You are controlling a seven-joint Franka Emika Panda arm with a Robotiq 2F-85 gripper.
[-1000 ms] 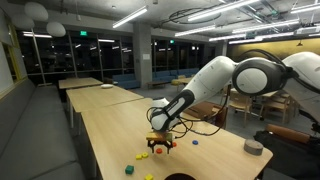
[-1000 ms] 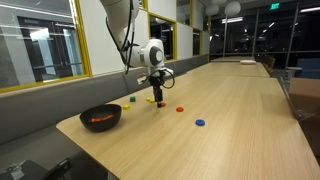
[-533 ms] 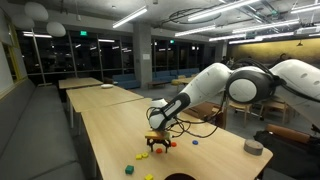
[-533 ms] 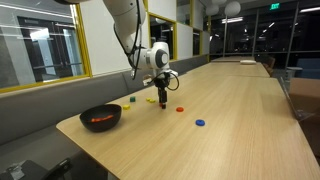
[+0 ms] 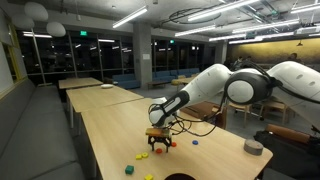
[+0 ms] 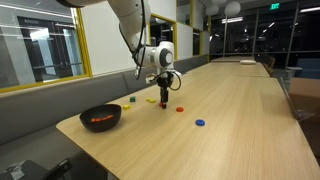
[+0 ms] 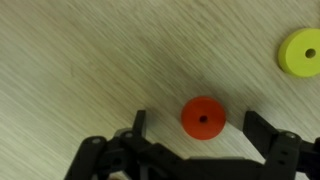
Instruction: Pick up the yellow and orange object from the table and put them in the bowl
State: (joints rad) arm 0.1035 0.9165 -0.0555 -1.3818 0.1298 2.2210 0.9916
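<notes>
When reading an exterior view from the left: first a dark bowl (image 6: pixel 100 117) near the corner of the long wooden table (image 6: pixel 250 120), something reddish inside. Further right, a small yellow piece (image 6: pixel 131 99) flat on the wood. Next, the gripper (image 6: pixel 164 99), pointing straight down from the white arm (image 6: pixel 150 55), tips close above the tabletop. Right of that, a red piece (image 6: pixel 180 109), then a blue piece (image 6: pixel 200 123), each lying apart from the rest.

From the opposite side, again left to right: a green cube (image 5: pixel 128 169) by the near edge, the gripper low over the wood, and a grey round thing (image 5: pixel 253 147) well off to the right.

Close on the wood grain in the wrist view: one dark finger (image 7: pixel 140 125) at the picture's left; then the orange object (image 7: pixel 203 117), a flat round disc with a small hole in its middle, lying on the table between the two fingers and touching neither; then the other finger (image 7: pixel 262 130). Jaws spread wide, gripping nothing. At the upper right, partly cut by the frame, the yellow object (image 7: pixel 300 52), a flat disc outside the fingers and apart from the orange one. Impossible to tell whether the same as the small yellow piece. Both discs on the table, not in the bowl.
</notes>
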